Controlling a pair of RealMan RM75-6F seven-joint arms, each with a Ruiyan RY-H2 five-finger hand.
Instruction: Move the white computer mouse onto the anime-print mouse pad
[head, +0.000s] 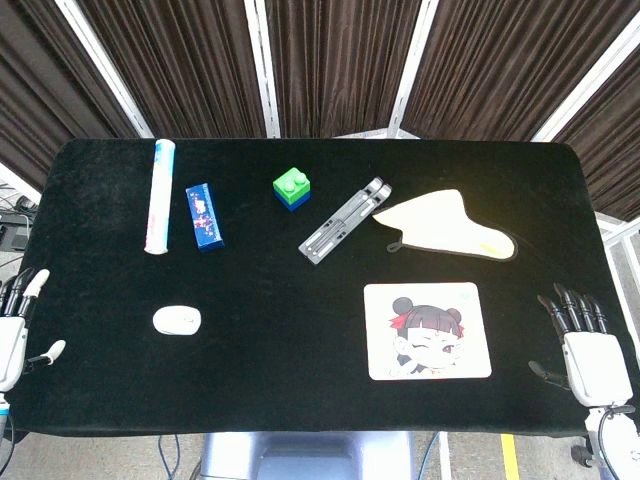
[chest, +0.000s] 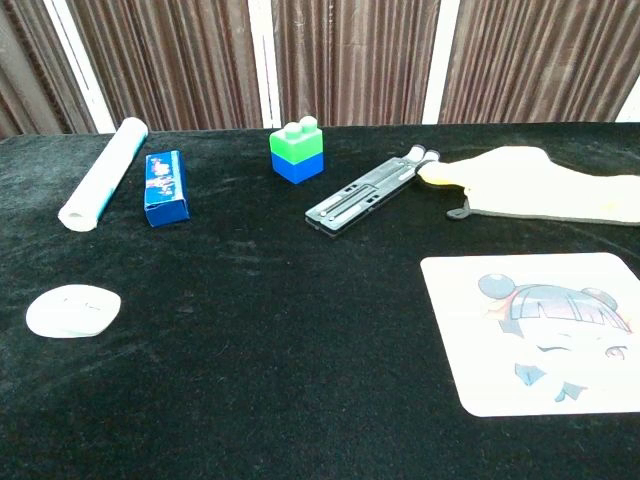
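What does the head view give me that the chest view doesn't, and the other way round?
Head view only: both hands, open at the table's near corners, left hand and right hand, plus the whole table. Chest view only: nothing extra, just closer, lower detail. Both: mouse, pad, tube, blue box, block, metal bracket, mitt.

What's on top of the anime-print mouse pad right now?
Nothing: the square anime-print mouse pad lies bare, its whole print showing. The white oval computer mouse still sits on the black cloth far to its left. What's beneath the pad is hidden.
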